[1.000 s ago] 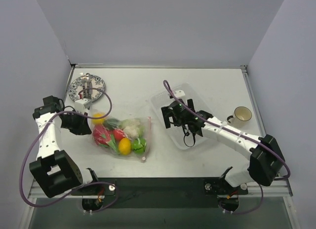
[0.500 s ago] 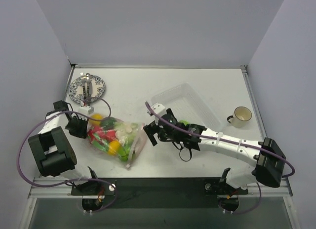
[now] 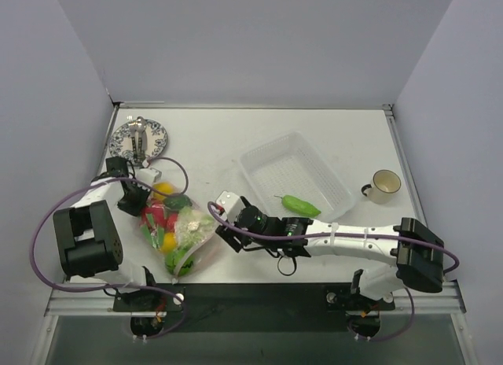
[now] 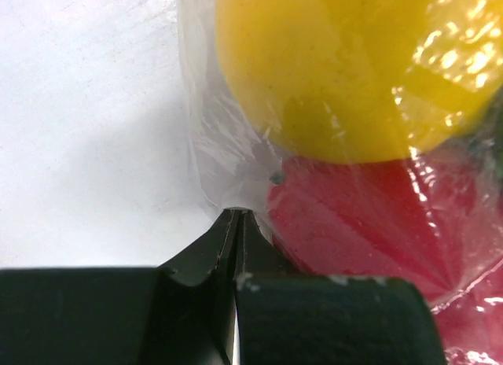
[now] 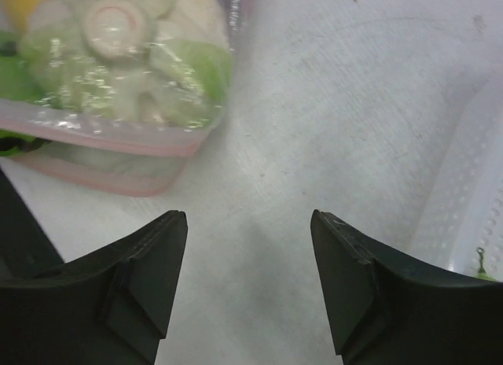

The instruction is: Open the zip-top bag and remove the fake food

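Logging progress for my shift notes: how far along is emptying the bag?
Done: one green pod lies in the tray. In hand: left gripper pinches a corner of the zip-top bag; right gripper, open, faces its mouth. Left: cauliflower, yellow piece, red piece inside.

Clear, crinkly zip-top bag (image 3: 198, 241) lies near left, stuffed with glossy plastic fake food (image 3: 191, 221); one green pod (image 3: 301, 205) sits apart, right.

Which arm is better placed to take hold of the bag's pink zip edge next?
The right. The right gripper is open and empty, facing the pink zip strip just ahead. The left gripper is shut on the zip-top bag at its far end, likely anchoring it.
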Robot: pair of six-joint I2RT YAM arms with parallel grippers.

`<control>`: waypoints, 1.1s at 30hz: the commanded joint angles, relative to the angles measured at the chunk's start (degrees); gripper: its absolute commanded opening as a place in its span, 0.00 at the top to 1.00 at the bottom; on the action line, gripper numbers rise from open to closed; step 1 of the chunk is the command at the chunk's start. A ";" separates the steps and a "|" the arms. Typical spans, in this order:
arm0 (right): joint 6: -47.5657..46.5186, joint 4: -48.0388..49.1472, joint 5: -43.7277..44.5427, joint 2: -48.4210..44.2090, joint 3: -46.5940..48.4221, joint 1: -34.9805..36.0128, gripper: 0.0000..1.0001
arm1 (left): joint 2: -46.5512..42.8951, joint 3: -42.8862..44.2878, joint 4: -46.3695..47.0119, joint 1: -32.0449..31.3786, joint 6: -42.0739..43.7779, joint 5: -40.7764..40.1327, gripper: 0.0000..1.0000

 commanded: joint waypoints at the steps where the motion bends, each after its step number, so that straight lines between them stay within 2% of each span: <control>1: -0.31 3.86 -4.67 -1.25 0.03 5.47 0.43 | -2.68 -2.01 -0.89 -2.20 -2.37 -3.71 1.00; 6: 5.14 7.01 -15.31 1.20 -0.32 6.53 0.58 | -5.14 -4.03 -2.04 -2.73 -3.35 -5.73 1.00; 15: 10.07 11.86 -25.25 15.17 3.37 -0.15 0.58 | -8.66 -7.02 -3.09 -2.73 -1.59 -7.49 1.00; 17: 10.24 12.21 -24.81 16.33 3.99 -1.03 0.48 | -9.62 -7.72 -3.27 -2.64 -1.15 -7.93 1.00; 18: 10.42 12.56 -24.63 17.29 4.60 -1.21 0.35 | -9.89 -7.81 -3.44 -2.64 -0.71 -7.93 1.00; 19: 10.68 12.82 -25.07 17.47 4.87 -1.38 0.28 | -10.06 -7.90 -3.62 -2.64 -0.62 -8.28 1.00; 20: 10.94 14.22 -25.86 17.82 4.96 -1.64 0.12 | -10.41 -7.99 -3.88 -2.64 -0.54 -8.28 1.00; 21: 11.21 15.36 -26.91 17.74 4.52 -1.65 0.00 | -10.50 -8.08 -4.14 -2.64 -0.36 -8.28 1.00; 23: 12.00 20.44 -28.84 17.04 3.03 -1.47 0.00 | -11.21 -8.16 -4.67 -2.64 -0.27 -8.19 1.00; 26: 11.30 22.84 -28.06 16.68 1.62 -0.33 0.00 | -12.08 -8.34 -5.20 -2.64 -0.10 -8.02 1.00; 29: 9.12 22.32 -29.11 16.68 2.49 0.90 0.00 | -12.26 -8.08 -5.90 -2.72 -0.27 -7.93 1.00; 33: 3.13 18.11 -22.54 17.82 5.04 6.24 0.00 | -12.52 -7.55 -7.13 -2.73 -1.32 -7.41 1.00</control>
